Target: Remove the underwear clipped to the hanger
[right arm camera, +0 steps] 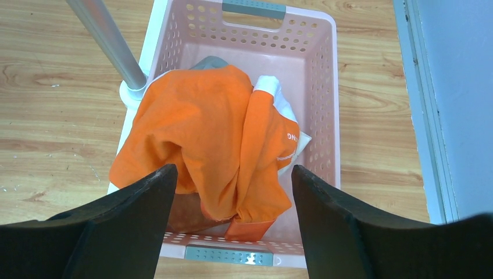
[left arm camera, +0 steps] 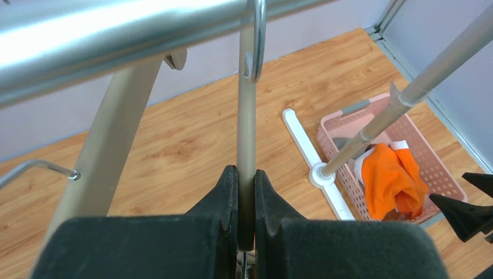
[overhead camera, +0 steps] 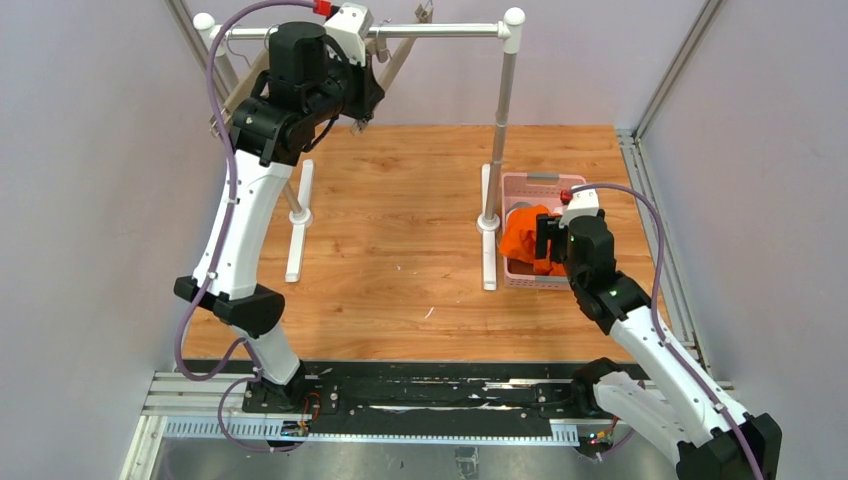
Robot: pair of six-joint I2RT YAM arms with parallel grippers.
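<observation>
The bright orange underwear (overhead camera: pixel 522 240) lies in a pink basket (overhead camera: pixel 540 183), partly draped over its left rim. In the right wrist view the orange cloth (right arm camera: pixel 203 128) shows white print. A rust-brown piece (right arm camera: pixel 183 216) shows under it and a grey piece (right arm camera: pixel 210 61) behind it. My right gripper (right arm camera: pixel 232 170) is open and empty just above the basket's near end (overhead camera: pixel 548 238). My left gripper (left arm camera: pixel 246 172) is up at the rail (overhead camera: pixel 365 103), shut on a beige hanger bar (left arm camera: pixel 247 128) that hangs from a metal hook. No cloth shows on the hanger.
A drying rack stands on the wooden table: its top rail (overhead camera: pixel 440 32), a right post (overhead camera: pixel 503 120) and white feet (overhead camera: pixel 300 215). The post stands against the basket's left side (right arm camera: pixel 110 43). A second metal hook (left arm camera: pixel 40 166) shows at the left. Grey walls enclose the table.
</observation>
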